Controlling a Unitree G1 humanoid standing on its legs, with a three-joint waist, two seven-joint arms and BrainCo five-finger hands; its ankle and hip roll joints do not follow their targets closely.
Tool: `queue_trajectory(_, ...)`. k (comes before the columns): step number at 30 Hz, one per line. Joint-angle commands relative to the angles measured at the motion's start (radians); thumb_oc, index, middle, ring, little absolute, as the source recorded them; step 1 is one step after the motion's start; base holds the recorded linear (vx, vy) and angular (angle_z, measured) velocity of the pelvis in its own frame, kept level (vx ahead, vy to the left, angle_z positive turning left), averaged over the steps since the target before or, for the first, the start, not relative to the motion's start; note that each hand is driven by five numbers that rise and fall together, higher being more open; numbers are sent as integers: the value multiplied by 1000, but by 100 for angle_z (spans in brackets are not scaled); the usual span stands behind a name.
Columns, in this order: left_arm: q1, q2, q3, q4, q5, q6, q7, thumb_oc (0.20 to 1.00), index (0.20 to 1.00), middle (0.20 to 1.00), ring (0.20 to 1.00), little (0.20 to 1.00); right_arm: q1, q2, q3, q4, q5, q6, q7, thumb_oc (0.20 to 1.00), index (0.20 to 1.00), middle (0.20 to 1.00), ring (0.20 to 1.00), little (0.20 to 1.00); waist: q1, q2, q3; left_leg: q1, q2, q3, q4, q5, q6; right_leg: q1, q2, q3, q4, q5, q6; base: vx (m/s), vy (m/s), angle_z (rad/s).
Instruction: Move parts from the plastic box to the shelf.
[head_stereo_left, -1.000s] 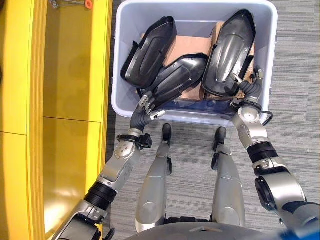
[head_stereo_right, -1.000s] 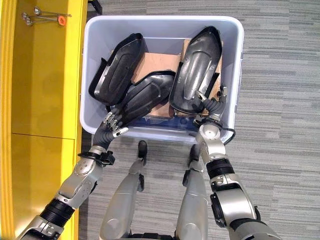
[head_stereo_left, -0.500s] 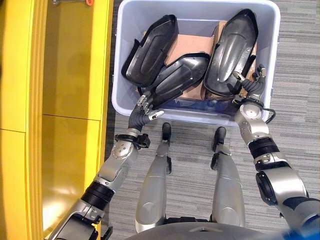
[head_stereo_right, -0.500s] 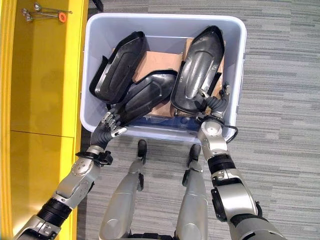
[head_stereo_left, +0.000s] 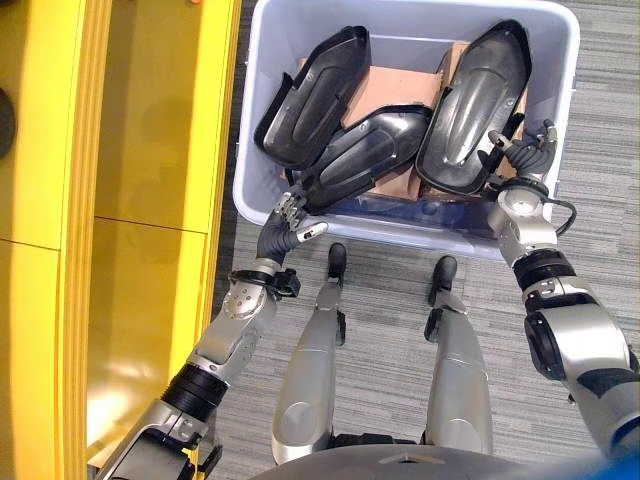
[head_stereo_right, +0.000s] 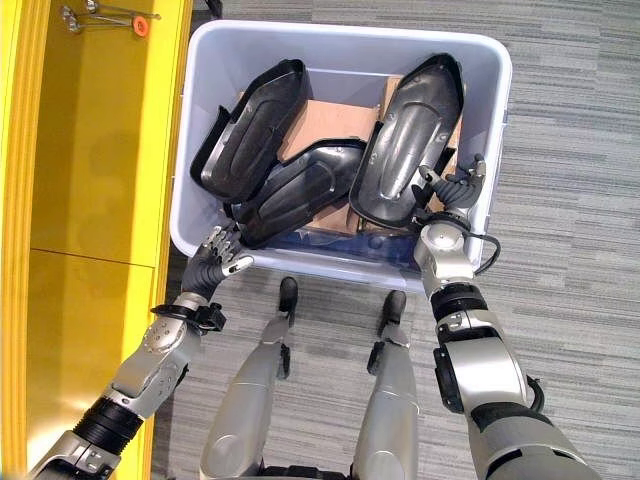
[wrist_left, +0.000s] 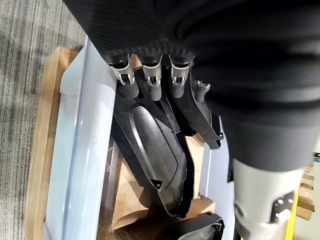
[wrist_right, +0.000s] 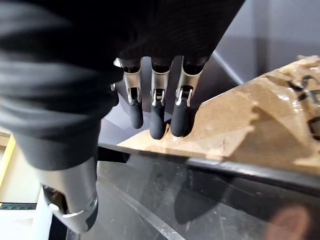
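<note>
While left hand (head_stereo_left: 289, 214) stays, right hand (head_stereo_left: 527, 157) shifted slightly

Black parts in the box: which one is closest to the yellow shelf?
The left black part, leaning against the plastic box wall beside the yellow shelf. The middle part lies lower in the centre; the right part stands on the far side.

Cardboard (head_stereo_left: 392, 92) mostly hidden under black parts (head_stereo_left: 470, 110).
</note>
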Motion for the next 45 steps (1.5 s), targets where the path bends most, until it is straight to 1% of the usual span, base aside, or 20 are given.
queue_trajectory(1,26,60,-6,-128,-12,-59,-7,1000,1000,1000,1000,1000,-11,-6,47,45,-6,40,43,1000,1000,1000,1000,1000,28,-7,1,26,2,-14,62,-92,21,92,-15,39,-116,101,12,0,0,0)
queue_trajectory(9,19,59,-13,-123,-18,-64,-11,1000,1000,1000,1000,1000,-47,-11,82,161,-6,59,87,1000,1000,1000,1000,1000,31,-13,5,38,3,-16,60,-93,27,107,-13,37,-117,101,12,1,0,0)
queue_trajectory(15,15,57,-15,-124,-17,-66,-10,1000,1000,1000,1000,1000,-59,-15,92,188,-10,66,95,1000,1000,1000,1000,1000,34,-16,7,40,1,-19,58,-89,29,112,-13,34,-119,105,13,0,0,0)
queue_trajectory(19,9,57,-21,-125,-18,-65,-12,1000,1000,1000,1000,1000,-66,-13,96,246,-12,76,112,1000,1000,1000,1000,1000,40,-15,8,44,-1,-22,55,-89,29,122,-12,29,-122,102,14,0,0,0)
queue_trajectory(28,5,53,-28,-123,-13,-63,-22,1000,1000,1000,1000,1000,-74,-10,128,346,-63,116,162,1000,1000,1000,1000,1000,54,-15,12,55,-3,-27,61,-95,33,144,-16,16,-119,97,19,14,8,5)
queue_trajectory(38,0,51,-33,-125,-11,-63,-26,1000,1000,1000,1000,1000,-78,-13,157,384,-124,140,181,1000,1000,1000,1000,1000,64,-18,13,61,-8,-34,65,-98,36,163,-18,6,-124,95,21,1,1,1)
queue_trajectory(39,-1,52,-33,-125,-10,-63,-26,1000,1000,1000,1000,1000,-80,-14,160,386,-129,144,185,865,865,865,865,865,65,-19,13,62,-9,-35,64,-98,36,167,-18,5,-125,95,22,0,0,0)
queue_trajectory(40,-2,52,-29,-126,-10,-61,-28,1000,1000,1000,1000,1000,-80,-14,169,387,-146,150,192,200,200,200,200,200,68,-21,12,62,-10,-37,62,-93,36,169,-19,2,-128,100,21,0,0,0)
queue_trajectory(45,3,54,-29,-124,-10,-60,-35,1000,1000,1000,1000,1000,-74,-11,174,398,-165,157,200,200,200,200,200,200,72,-22,13,67,-11,-41,67,-98,37,177,-20,2,-126,97,21,1,6,3)
